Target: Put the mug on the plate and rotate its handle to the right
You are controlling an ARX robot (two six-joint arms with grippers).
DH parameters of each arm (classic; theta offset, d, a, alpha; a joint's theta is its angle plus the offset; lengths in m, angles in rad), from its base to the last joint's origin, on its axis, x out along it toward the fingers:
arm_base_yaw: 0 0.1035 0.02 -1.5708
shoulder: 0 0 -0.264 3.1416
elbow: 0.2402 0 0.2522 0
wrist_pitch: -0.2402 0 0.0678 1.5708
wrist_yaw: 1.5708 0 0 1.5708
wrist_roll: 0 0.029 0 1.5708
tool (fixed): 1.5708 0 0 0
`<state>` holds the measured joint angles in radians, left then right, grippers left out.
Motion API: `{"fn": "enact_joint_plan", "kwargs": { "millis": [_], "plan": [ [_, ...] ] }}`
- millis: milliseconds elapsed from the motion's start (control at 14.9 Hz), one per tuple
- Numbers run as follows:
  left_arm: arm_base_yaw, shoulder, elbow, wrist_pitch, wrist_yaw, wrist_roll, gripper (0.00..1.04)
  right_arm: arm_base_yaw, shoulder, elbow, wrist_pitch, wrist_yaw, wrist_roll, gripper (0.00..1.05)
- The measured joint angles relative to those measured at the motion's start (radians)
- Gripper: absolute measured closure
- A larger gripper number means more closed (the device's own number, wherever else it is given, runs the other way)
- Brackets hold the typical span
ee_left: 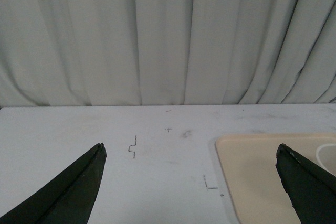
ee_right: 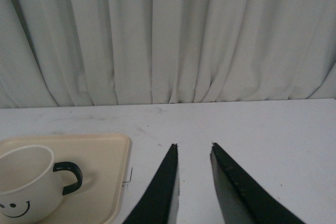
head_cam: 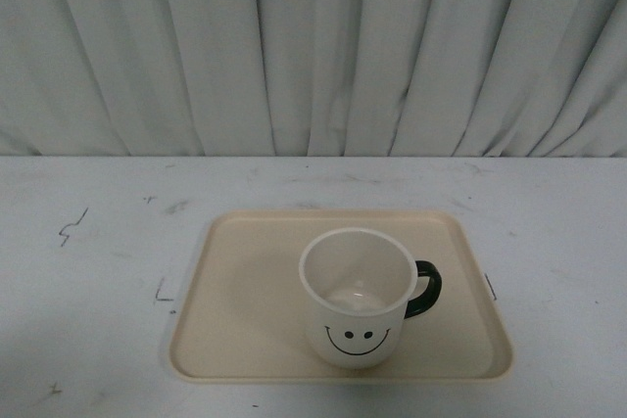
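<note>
The cream-white mug (head_cam: pixel 357 299) with a black smiley face stands upright on the beige plate (head_cam: pixel 245 281), right of its middle. Its black handle (head_cam: pixel 424 289) points right in the front view. No arm shows in the front view. In the right wrist view the mug (ee_right: pixel 23 182) and its handle (ee_right: pixel 70 177) sit on the plate (ee_right: pixel 107 156), well apart from my right gripper (ee_right: pixel 193 145), which is slightly open over bare table with nothing held. My left gripper (ee_left: pixel 190 146) is open and wide; a corner of the plate (ee_left: pixel 252 171) lies between its fingers.
The white table (head_cam: pixel 88 271) carries small black pen marks (head_cam: pixel 71 229) around the plate. A pale pleated curtain (head_cam: pixel 313 46) hangs close behind the table's far edge.
</note>
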<state>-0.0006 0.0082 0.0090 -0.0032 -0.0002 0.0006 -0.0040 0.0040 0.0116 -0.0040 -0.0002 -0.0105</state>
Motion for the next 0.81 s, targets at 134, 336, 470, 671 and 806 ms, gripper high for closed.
{"fn": "enact_joint_plan", "kwargs": {
  "millis": [134,336,470,671,806],
  "plan": [
    [0.000,0.000,0.000,0.000,0.000,0.000,0.07,0.000,0.000,0.000,0.000,0.000,0.000,0.63],
    [0.000,0.000,0.000,0.000,0.000,0.000,0.07,0.000,0.000,0.000,0.000,0.000,0.000,0.27],
    [0.000,0.000,0.000,0.000,0.000,0.000,0.07,0.000,0.000,0.000,0.000,0.000,0.001,0.04],
    [0.000,0.000,0.000,0.000,0.000,0.000,0.07,0.000,0.000,0.000,0.000,0.000,0.000,0.06],
    [0.000,0.000,0.000,0.000,0.000,0.000,0.07,0.000,0.000,0.000,0.000,0.000,0.000,0.06]
  ]
}}
